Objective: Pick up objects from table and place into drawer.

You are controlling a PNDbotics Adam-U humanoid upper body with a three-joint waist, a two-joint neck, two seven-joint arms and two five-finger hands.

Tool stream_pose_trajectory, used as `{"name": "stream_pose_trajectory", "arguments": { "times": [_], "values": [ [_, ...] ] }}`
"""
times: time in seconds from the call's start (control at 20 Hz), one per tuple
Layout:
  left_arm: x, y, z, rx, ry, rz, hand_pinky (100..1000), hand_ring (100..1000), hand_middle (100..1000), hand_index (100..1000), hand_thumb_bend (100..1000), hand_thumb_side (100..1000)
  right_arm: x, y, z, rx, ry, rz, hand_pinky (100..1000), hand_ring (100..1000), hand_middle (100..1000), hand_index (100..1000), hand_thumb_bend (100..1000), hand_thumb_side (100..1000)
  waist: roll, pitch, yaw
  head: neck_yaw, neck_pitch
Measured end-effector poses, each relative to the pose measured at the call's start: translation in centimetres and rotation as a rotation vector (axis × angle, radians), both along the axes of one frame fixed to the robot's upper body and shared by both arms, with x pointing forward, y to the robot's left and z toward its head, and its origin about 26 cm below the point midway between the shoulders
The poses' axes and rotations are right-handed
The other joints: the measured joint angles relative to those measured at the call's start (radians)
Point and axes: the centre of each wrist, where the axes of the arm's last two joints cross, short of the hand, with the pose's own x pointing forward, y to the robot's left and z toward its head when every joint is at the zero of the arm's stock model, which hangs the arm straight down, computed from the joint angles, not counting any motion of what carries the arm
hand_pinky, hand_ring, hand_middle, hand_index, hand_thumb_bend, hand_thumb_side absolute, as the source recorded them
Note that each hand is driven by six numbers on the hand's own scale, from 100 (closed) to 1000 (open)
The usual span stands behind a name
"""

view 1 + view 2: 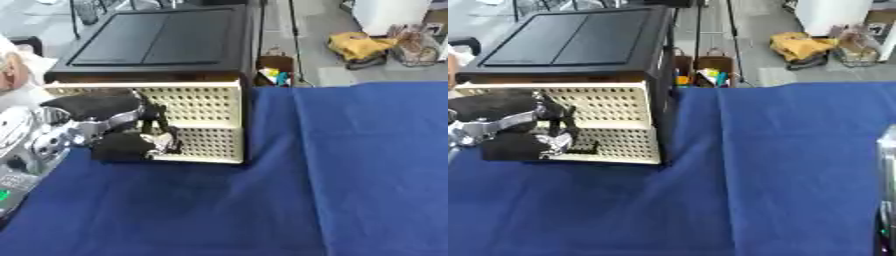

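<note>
The left robot hand (131, 142) is mostly black, with a bulky rounded black back and dark fingers that carry small silver-grey patches near their ends. A shiny silver band runs lengthwise along the hand, bright against the black shell. Further back, at the left edge of the scene, the forearm (39, 137) is silver and pale grey metal, built of rounded housings with dark circular recesses like screw or joint caps. A small green spot shows low on that arm at the near left. At the right edge, a narrow grey-silver strip (888, 195) of the other arm shows.
</note>
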Motion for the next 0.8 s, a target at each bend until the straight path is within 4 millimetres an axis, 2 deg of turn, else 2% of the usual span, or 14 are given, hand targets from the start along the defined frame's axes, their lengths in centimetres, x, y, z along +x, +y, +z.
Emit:
{"name": "stream_pose_trajectory", "arguments": {
  "times": [0.55,0.8],
  "values": [
    [0.02,-0.5,0.52,-0.023,-0.036,-0.002,100,155,598,913,100,1000,0.01,0.0,-0.01,0.009,0.001,-0.001,658,746,513,606,100,822,0.0,0.003,-0.003,0.005,-0.007],
    [0.26,-0.6,0.62,-0.031,-0.043,0.003,100,158,595,899,100,1000,0.02,-0.01,-0.01,0.014,0.002,-0.001,658,746,511,604,100,822,0.002,0.004,-0.005,0.007,-0.008]
  ]
}}
